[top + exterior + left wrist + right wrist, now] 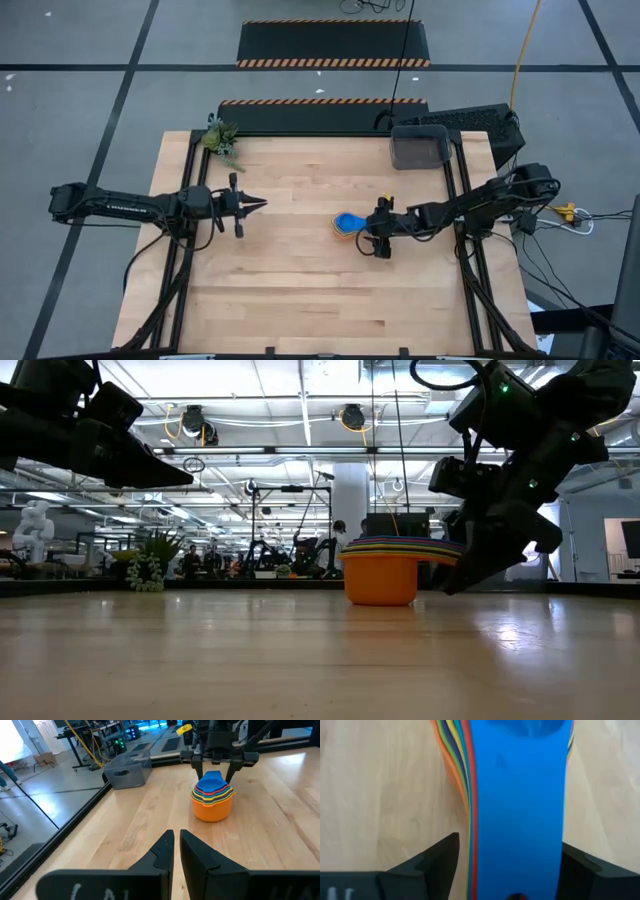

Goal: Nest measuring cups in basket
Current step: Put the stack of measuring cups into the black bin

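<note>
Cups (347,224) nested in one stack, orange outermost, blue on top, standing on the table (300,290) right of centre, well apart from the basket (419,147) at the far right corner. Right gripper (371,238) at the stack's handles: fingers (437,857) straddle the stacked handles, one each side, not clamped. Left gripper (258,204) hangs over the table left of centre, fingers pressed together, grasping nothing. Small plant (220,137) at far left corner.

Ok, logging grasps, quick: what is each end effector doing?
Left: shut, empty.
Right: open around the cup stack's handles.
</note>
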Controlling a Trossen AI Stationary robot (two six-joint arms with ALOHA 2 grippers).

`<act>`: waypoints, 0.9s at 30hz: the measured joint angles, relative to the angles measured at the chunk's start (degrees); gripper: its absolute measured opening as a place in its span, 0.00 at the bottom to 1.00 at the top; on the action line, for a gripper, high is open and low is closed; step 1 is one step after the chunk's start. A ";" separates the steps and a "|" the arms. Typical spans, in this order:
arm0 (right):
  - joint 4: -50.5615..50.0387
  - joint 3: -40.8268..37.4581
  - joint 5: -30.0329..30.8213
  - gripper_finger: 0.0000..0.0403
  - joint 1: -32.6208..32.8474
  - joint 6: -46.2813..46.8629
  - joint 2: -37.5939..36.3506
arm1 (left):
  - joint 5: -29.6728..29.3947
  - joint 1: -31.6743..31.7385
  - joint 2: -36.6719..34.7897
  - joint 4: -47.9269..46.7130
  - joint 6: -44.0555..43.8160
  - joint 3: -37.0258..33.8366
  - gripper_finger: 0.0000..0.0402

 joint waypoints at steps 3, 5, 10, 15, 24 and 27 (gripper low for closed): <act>1.55 0.00 0.02 0.59 0.00 -0.81 -0.22 | 0.00 -0.02 0.00 0.00 0.18 0.00 0.09; 1.66 0.00 -0.01 0.56 0.00 -1.46 -0.16 | -0.06 0.00 0.01 0.10 0.57 0.00 0.09; 2.00 0.00 -0.09 0.50 -0.02 -1.93 -0.18 | -0.11 0.00 0.00 2.98 0.48 -0.02 0.09; 1.98 0.00 -0.12 0.42 -0.02 -2.97 -0.18 | -0.09 -0.02 0.00 3.30 -0.14 -0.02 0.09; 1.87 0.00 -0.10 0.29 -0.24 -4.54 -0.18 | -0.01 -0.01 0.00 3.26 -0.85 -0.02 0.09; 1.89 0.00 -0.11 0.30 -0.54 -4.52 -0.18 | -0.16 -0.01 0.00 3.24 -0.63 -0.02 0.09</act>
